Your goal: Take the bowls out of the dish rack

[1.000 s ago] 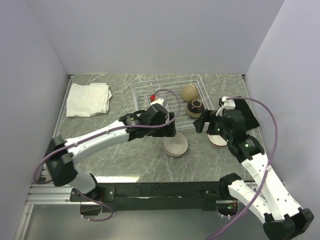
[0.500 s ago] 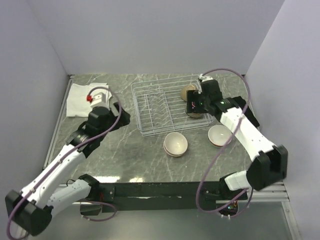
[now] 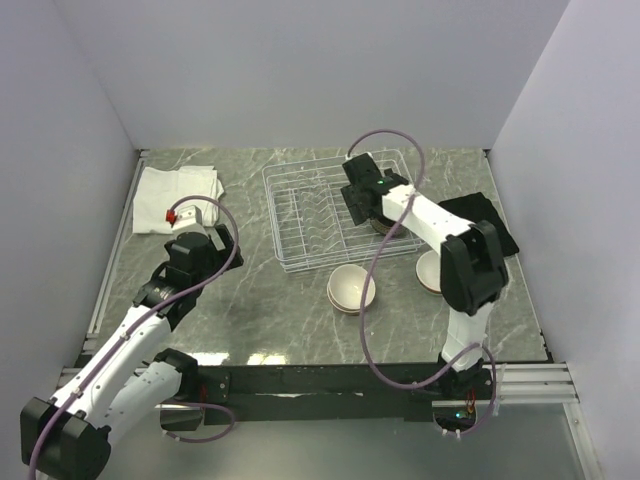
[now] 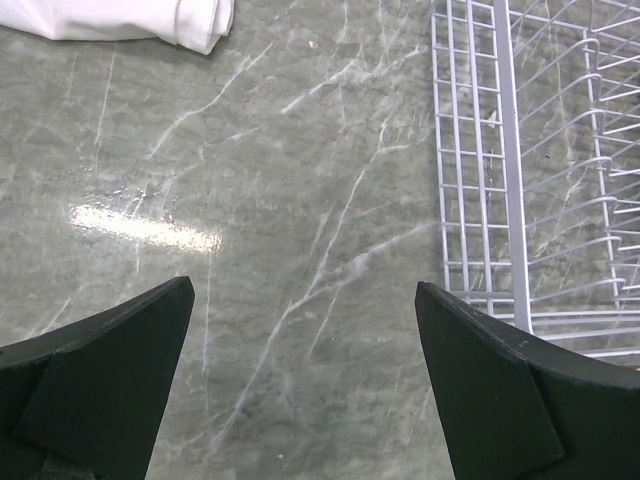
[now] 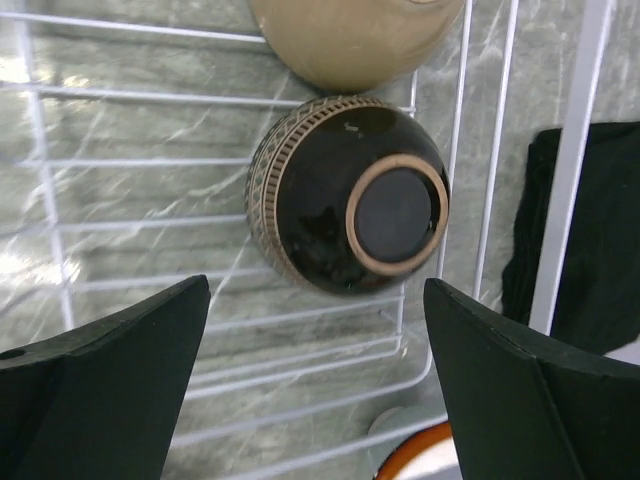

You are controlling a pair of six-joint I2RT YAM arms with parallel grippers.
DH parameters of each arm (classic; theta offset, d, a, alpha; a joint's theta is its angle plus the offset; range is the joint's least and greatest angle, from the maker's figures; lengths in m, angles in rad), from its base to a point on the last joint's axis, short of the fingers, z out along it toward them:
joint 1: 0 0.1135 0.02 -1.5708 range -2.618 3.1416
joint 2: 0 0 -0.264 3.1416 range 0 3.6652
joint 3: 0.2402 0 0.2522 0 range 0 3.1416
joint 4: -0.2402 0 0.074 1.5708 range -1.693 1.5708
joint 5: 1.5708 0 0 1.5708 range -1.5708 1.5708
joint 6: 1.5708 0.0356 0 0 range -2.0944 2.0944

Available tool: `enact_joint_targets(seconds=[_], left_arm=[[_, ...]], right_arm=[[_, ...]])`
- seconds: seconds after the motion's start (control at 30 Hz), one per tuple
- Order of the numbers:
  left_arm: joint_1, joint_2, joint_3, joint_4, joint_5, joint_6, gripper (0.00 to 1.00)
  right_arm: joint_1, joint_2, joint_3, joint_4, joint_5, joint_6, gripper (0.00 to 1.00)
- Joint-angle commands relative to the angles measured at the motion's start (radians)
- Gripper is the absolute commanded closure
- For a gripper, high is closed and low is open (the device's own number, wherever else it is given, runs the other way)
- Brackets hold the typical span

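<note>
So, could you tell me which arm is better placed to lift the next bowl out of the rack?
Right. The right arm has its jaws open over the black bowl in the rack. The left arm has its open jaws over bare table beside the rack, no bowl below.

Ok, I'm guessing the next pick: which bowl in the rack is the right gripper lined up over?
The black-brown bowl, upside down, foot ring up, centred under the right gripper; the tan bowl sits beyond it.
</note>
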Motion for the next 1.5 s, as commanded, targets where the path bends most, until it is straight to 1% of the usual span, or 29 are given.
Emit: enact_joint_targets(seconds=[0.0, 0.13, 0.27, 0.5, 0.63, 0.9, 1.1, 1.17, 1.27, 1.37, 1.47], left_arm=[[0.006, 0.0, 0.031, 0.046, -0.023, 0.033, 0.0], [0.006, -0.006, 0.028, 0.051, -0.023, 0.032, 0.01], [0.006, -0.011, 0.028, 0.049, -0.026, 0.029, 0.0], [0.006, -0.008, 0.027, 0.048, -0.023, 0.025, 0.01], [0.006, -0.006, 0.027, 0.048, -0.017, 0.024, 0.01], [0.006, 0.003, 0.029, 0.043, -0.018, 0.022, 0.01], [0.006, 0.015, 0.032, 0.042, -0.015, 0.022, 0.01], [0.006, 0.015, 0.032, 0.04, -0.014, 0.022, 0.0], [0.006, 0.015, 0.032, 0.039, -0.015, 0.022, 0.01], [0.006, 0.015, 0.032, 0.037, -0.017, 0.021, 0.01], [0.006, 0.012, 0.032, 0.036, -0.018, 0.021, 0.01]], right_arm=[[0.015, 0.092, 0.089, -0.025, 0.15, -0.009, 0.07], [0.023, 0.147, 0.112, -0.008, 0.186, 0.034, 0.11], [0.034, 0.194, 0.125, 0.0, 0.2, 0.02, 0.14], [0.042, 0.263, 0.161, -0.006, 0.249, 0.021, 0.14], [0.054, 0.328, 0.186, -0.024, 0.291, 0.012, 0.13], [0.063, 0.388, 0.174, -0.048, 0.307, 0.017, 0.11], [0.065, 0.407, 0.171, -0.069, 0.287, 0.017, 0.06], [0.066, 0.415, 0.175, -0.08, 0.282, 0.018, 0.03], [0.069, 0.433, 0.204, -0.113, 0.29, 0.027, 0.02], [0.068, 0.435, 0.215, -0.124, 0.316, 0.032, 0.05], [0.069, 0.401, 0.197, -0.111, 0.338, 0.035, 0.14]])
